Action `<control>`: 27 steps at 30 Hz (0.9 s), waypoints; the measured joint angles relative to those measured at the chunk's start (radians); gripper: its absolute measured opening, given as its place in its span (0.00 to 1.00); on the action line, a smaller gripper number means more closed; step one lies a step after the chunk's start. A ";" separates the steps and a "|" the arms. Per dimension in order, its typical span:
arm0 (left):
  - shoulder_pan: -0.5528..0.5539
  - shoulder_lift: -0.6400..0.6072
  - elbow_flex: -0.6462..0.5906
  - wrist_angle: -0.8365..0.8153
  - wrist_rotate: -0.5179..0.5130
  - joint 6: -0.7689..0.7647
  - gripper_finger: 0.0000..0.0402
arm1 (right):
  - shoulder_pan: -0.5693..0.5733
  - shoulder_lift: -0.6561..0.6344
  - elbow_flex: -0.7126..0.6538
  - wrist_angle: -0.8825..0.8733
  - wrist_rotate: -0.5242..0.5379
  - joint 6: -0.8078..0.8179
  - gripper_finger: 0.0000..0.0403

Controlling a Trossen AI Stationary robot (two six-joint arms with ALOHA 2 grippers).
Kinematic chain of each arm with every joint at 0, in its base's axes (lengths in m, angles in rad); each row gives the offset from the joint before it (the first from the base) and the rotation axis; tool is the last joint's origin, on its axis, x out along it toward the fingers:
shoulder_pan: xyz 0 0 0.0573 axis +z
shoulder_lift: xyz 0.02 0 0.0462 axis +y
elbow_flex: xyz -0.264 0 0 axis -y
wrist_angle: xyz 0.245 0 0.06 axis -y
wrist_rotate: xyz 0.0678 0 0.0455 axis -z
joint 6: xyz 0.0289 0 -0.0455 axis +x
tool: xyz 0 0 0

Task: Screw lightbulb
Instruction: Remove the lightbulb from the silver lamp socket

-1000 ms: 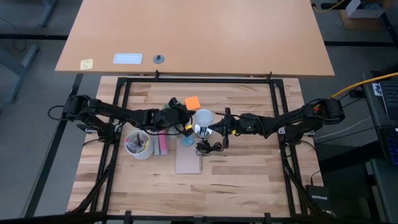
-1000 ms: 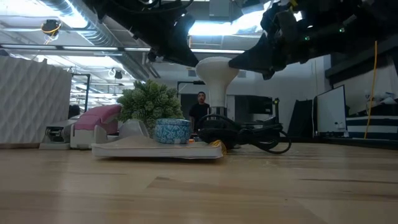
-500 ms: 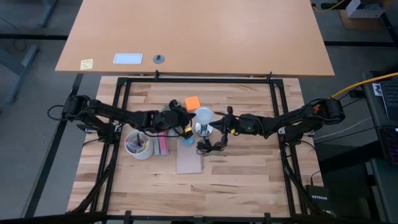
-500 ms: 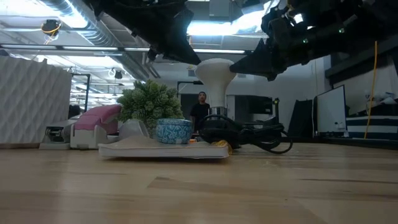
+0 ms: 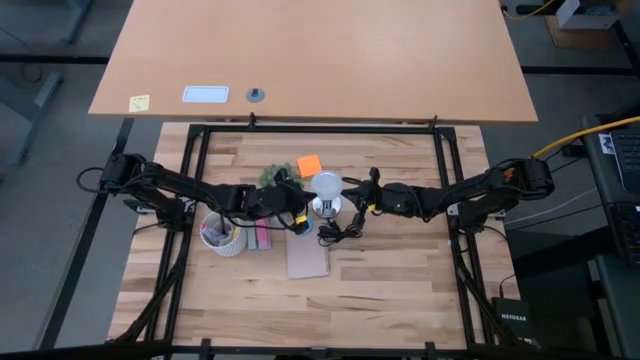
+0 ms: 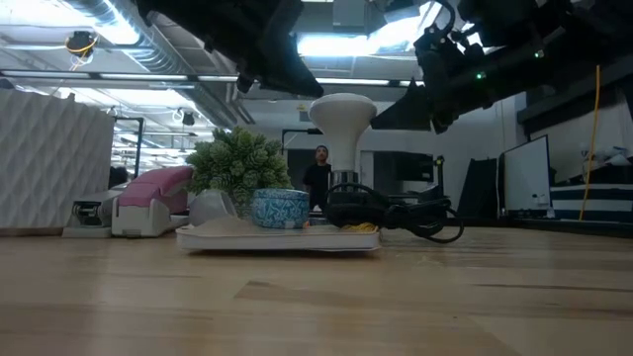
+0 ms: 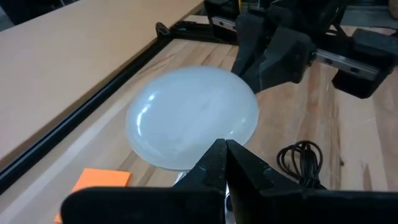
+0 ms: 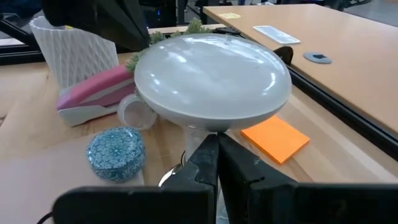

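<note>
My 2 arms reach in from opposite sides and meet at the middle of the wooden table (image 5: 400, 290). The lightbulb (image 5: 327, 185) stands upright there, globe up, its neck dropping into the shiny socket (image 5: 322, 208), whose black cord (image 5: 335, 232) lies coiled just beside it. My left gripper (image 7: 225, 163) is pinched fully shut and empty, its tip close against one side of the globe. My right gripper (image 8: 214, 158) is also closed on nothing, its tip near the underside of the globe on the opposite side. In the low view the bulb rises straight above the cord, with both arms hanging above it. I judge the bulb is already seated in the socket; I cannot see the threads, so I cannot tell how far it is screwed in. Neither gripper holds the bulb, so any further tightening is not yet underway.
</note>
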 joint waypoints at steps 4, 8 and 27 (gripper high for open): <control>0.000 0.000 0.000 0.002 -0.003 0.002 0.00 | 0.000 0.000 0.000 -0.001 -0.005 0.000 0.03; 0.000 0.000 0.000 0.003 -0.005 0.000 0.00 | 0.000 0.000 0.000 -0.001 -0.006 0.000 0.03; 0.003 -0.001 0.000 0.157 -0.048 0.140 0.00 | 0.002 -0.090 0.000 -0.015 -0.042 -0.003 0.03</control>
